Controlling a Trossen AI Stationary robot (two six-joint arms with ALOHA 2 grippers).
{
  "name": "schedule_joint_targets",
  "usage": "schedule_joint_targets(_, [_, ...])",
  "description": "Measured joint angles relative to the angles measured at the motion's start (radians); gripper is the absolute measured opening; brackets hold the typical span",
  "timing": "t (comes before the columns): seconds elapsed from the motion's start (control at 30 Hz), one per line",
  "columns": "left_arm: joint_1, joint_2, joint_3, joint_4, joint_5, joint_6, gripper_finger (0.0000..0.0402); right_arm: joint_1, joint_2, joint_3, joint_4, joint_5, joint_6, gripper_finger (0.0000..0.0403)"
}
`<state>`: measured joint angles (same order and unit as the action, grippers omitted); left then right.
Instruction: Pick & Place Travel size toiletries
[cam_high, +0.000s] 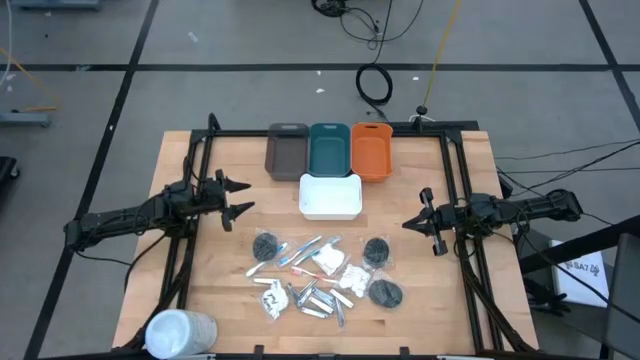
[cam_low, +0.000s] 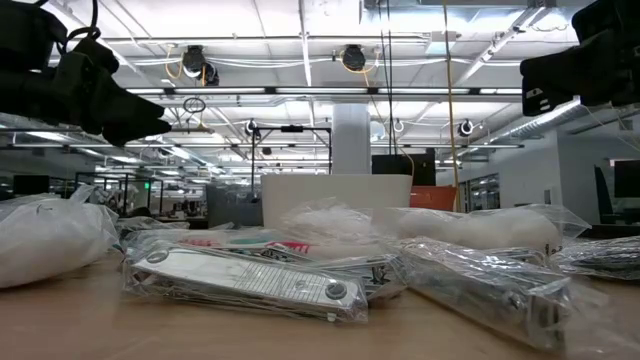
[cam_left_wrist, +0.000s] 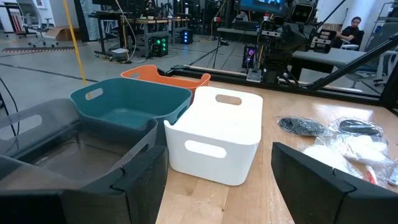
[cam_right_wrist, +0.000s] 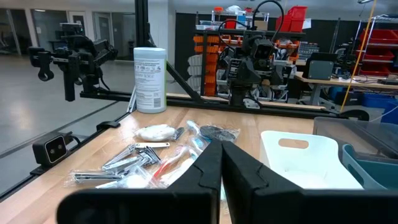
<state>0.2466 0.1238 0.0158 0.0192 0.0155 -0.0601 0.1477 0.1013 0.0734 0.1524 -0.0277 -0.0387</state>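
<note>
The travel size toiletries (cam_high: 322, 272) lie in a loose pile on the wooden table's near middle. Among them are dark round discs (cam_high: 376, 250), slim wrapped sticks (cam_high: 305, 252), white packets (cam_high: 350, 278) and silver nail clippers. My left gripper (cam_high: 240, 197) hangs open above the table's left side, level, facing the trays and holding nothing; the left wrist view shows the same gap (cam_left_wrist: 217, 180). My right gripper (cam_high: 408, 222) hangs shut above the right side, level, pointing toward the pile (cam_right_wrist: 161, 163); its closed fingers show in the right wrist view (cam_right_wrist: 221, 163).
Grey (cam_high: 286, 152), teal (cam_high: 329, 148) and orange (cam_high: 371, 152) trays stand in a row at the far edge, with a white tray (cam_high: 330, 196) just in front of them. A big white cylinder (cam_high: 180, 333) stands at the near left corner. Black frame rails (cam_high: 200, 150) run along both sides.
</note>
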Motion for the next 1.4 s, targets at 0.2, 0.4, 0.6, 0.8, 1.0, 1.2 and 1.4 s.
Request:
schedule_joint_targets(0.2, [0.000, 0.000, 0.000, 0.000, 0.000, 0.000, 0.0274, 0.000, 0.000, 0.000, 0.000, 0.000, 0.000, 0.0004])
schedule_joint_targets(0.4, [0.000, 0.000, 0.000, 0.000, 0.000, 0.000, 0.0274, 0.000, 0.000, 0.000, 0.001, 0.000, 0.000, 0.0004])
schedule_joint_targets(0.6, [0.000, 0.000, 0.000, 0.000, 0.000, 0.000, 0.0274, 0.000, 0.000, 0.000, 0.006, 0.000, 0.110, 0.0004])
schedule_joint_targets(0.8, [0.000, 0.000, 0.000, 0.000, 0.000, 0.000, 0.0274, 0.000, 0.000, 0.000, 0.063, 0.000, 0.192, 0.0004])
schedule_joint_targets(1.0, [0.000, 0.000, 0.000, 0.000, 0.000, 0.000, 0.0273, 0.000, 0.000, 0.000, 0.068, 0.037, 0.184, 0.0004])
schedule_joint_targets(1.2, [0.000, 0.000, 0.000, 0.000, 0.000, 0.000, 0.0274, 0.024, 0.063, 0.000, 0.226, 0.050, 0.168, 0.0004])
schedule_joint_targets(1.4, [0.000, 0.000, 0.000, 0.000, 0.000, 0.000, 0.0274, 0.114, 0.357, 0.027, 0.572, 0.149, 0.125, 0.0018])
